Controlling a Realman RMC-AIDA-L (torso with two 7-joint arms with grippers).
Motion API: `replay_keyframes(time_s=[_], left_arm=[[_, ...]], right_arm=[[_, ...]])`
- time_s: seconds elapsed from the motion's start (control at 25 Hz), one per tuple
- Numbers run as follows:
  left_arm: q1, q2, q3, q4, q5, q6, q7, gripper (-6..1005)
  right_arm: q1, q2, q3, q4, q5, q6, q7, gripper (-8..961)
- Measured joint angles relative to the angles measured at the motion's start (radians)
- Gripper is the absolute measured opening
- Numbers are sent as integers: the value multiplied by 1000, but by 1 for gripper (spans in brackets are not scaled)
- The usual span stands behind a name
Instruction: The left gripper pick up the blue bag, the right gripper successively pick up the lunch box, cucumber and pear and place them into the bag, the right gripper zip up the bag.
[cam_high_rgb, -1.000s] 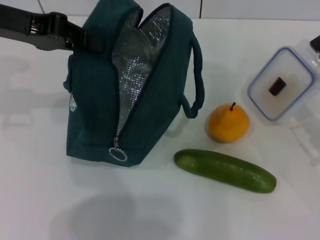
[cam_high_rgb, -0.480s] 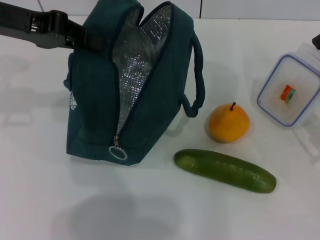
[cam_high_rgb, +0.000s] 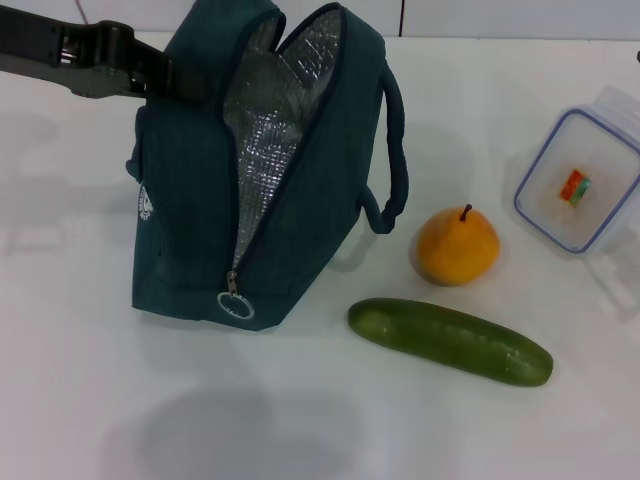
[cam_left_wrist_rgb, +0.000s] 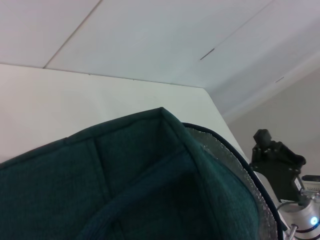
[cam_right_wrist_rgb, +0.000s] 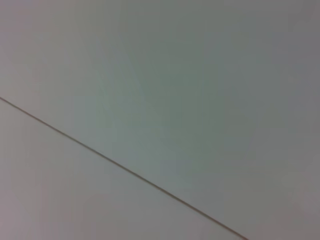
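The blue bag (cam_high_rgb: 200, 200) stands upright at the table's left, its zipper open and its foil lining showing. My left gripper (cam_high_rgb: 185, 80) reaches in from the left and is shut on the bag's upper side; the bag hides its fingertips. Up close, the left wrist view shows the bag's fabric (cam_left_wrist_rgb: 140, 185). The lunch box (cam_high_rgb: 578, 180) lies at the right edge with its blue-rimmed lid facing up. The pear (cam_high_rgb: 457, 245) sits right of the bag, and the cucumber (cam_high_rgb: 450, 341) lies in front of it. My right gripper (cam_left_wrist_rgb: 272, 155) shows only far off beyond the bag.
The white table (cam_high_rgb: 80, 400) stretches in front of the bag and the food. A bag handle (cam_high_rgb: 395, 150) loops out toward the pear. The zipper ring (cam_high_rgb: 237, 308) hangs at the bag's low front corner. A wall seam crosses the right wrist view.
The lunch box has shifted right and settled flat, its coloured sticker now showing. The dark right gripper at the right edge has drawn out of the head view. The bag and left arm barely moved.
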Motion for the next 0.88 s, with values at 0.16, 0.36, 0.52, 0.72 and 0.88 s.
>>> replay_keyframes(time_s=[0.16,0.36,0.52,0.72,0.88], left_arm=[[4,0,-1,0,0,0,0,38],[9,-1,-5,0,0,0,0,39],[9,-2,-4,-1,0,0,0,39],[5,-2,1,-3,0,0,0,38],[2,-2,2,-11,0,-1,0,39]], right_arm=[[-6,0,-9,-29,-5,-53,-6,79],[-43,-12,-11,-109,-6,-141,9,102],[-109,-33,-15,-229,-52,-132,32,159],[-174,-87,-14,-332,-151,-111,19,408],[-198,-117,-8,-344,-240,-92,-53,655]])
